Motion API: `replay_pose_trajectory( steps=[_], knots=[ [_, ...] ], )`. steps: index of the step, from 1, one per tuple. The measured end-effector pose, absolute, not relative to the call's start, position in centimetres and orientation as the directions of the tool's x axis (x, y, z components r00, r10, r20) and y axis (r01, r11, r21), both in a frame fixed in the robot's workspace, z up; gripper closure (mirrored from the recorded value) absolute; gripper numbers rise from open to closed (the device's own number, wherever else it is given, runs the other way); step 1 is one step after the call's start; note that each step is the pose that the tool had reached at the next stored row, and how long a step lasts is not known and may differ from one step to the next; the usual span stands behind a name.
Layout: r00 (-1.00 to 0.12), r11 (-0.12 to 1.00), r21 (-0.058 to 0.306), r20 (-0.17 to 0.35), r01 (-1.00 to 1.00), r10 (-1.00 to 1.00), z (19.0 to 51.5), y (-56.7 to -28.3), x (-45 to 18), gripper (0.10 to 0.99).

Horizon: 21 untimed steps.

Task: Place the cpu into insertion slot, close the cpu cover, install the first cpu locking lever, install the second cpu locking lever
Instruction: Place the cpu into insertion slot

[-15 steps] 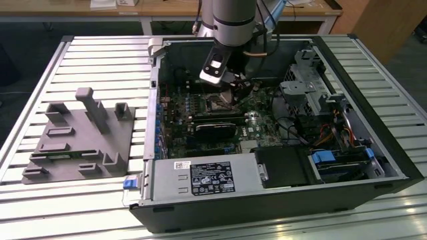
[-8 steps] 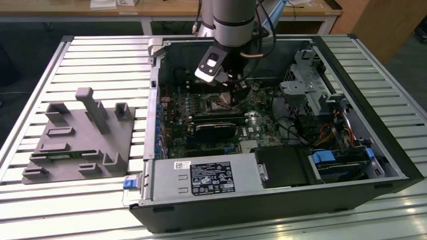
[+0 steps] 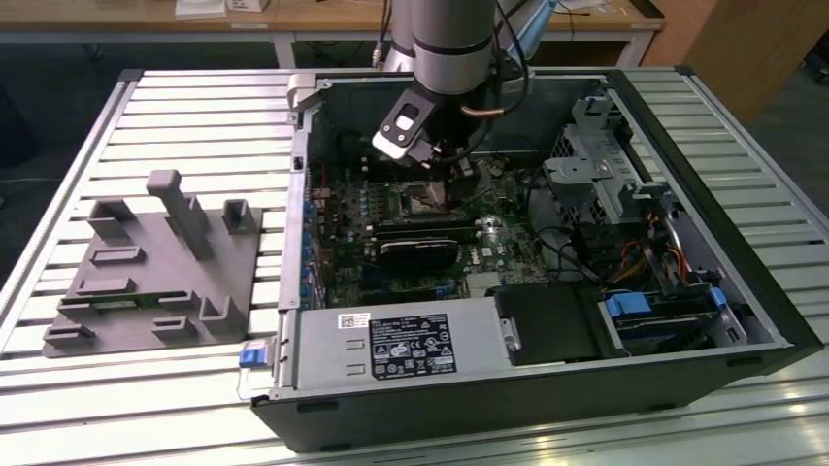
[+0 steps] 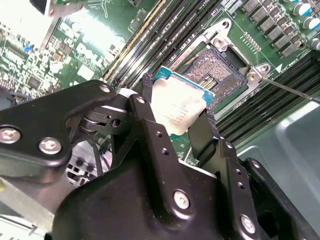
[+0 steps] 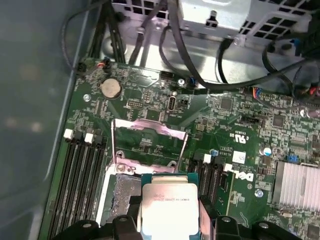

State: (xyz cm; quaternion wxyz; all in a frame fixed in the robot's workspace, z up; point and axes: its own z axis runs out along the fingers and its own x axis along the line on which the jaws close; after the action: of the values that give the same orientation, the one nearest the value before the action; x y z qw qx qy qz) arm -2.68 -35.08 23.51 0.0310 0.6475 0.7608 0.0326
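A small flat square chip with a pale silvery-grey face and a teal edge, the cpu (image 4: 182,112), is held by two opposite sides between the black fingers of the gripper (image 4: 177,98), whose jaws are clenched on it. Just past the fingertips and under the chip's far edge, the insertion slot (image 4: 216,75) is seen: a dark square socket with a silvery metal rim, set into the green circuit board (image 5: 150,97) and lying open. How high the chip hangs above the socket cannot be told. Beyond the socket, farther from the jaws, the cpu cover (image 5: 150,123), a thin silvery metal frame with a cut-out centre, is stood up on its hinge, so the socket is left uncovered. A thin bare-metal locking lever (image 4: 287,87) is swung out to one side of the socket, away from the jaws. In the exterior view the gripper (image 3: 434,155) is poised inside the black open computer case (image 3: 647,388), over the socket. For the placing to go well, the chip is best kept level and squared to the socket's rim, lowered straight, and let go only once it is seated flat, since the contacts would probably be harmed by a tilted corner. Little room is left at the sides: long narrow black memory slots (image 5: 82,165) are ranged close on both flanks of the jaws, and the raised cover bounds the far side. Open space is judged to lie mainly above the jaws.
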Motion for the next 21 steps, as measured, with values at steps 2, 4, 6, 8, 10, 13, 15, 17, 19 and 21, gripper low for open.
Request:
replay_pose_trajectory(
  steps=[2, 4, 6, 8, 10, 13, 15, 17, 19, 21],
  knots=[
    [-0.135, 0.135, 0.090, -0.005, 0.987, 0.991, 23.39, -35.08, -2.69, 0.549],
    [-0.115, 0.115, 0.090, -0.005, 0.989, 0.993, 23.27, -35.07, -2.73, 0.549],
    [-0.107, 0.107, 0.090, -0.004, 0.990, 0.994, 23.21, -35.01, -2.83, 0.549],
    [-0.106, 0.106, 0.090, -0.004, 0.990, 0.994, 23.19, -35.01, -2.86, 0.549],
    [-0.106, 0.106, 0.090, -0.004, 0.990, 0.994, 23.19, -35.00, -2.86, 0.549],
    [-0.106, 0.106, 0.090, -0.004, 0.990, 0.994, 23.17, -34.82, -2.90, 0.549],
    [-0.100, 0.100, 0.090, -0.004, 0.991, 0.995, 23.14, -34.64, -2.95, 0.549],
    [-0.090, 0.090, 0.090, -0.004, 0.992, 0.996, 23.10, -34.51, -3.05, 0.549],
    [-0.082, 0.082, 0.090, -0.004, 0.993, 0.997, 23.06, -34.38, -3.17, 0.549],
    [-0.074, 0.074, 0.090, -0.004, 0.993, 0.997, 23.02, -34.26, -3.30, 0.549]
  ],
)
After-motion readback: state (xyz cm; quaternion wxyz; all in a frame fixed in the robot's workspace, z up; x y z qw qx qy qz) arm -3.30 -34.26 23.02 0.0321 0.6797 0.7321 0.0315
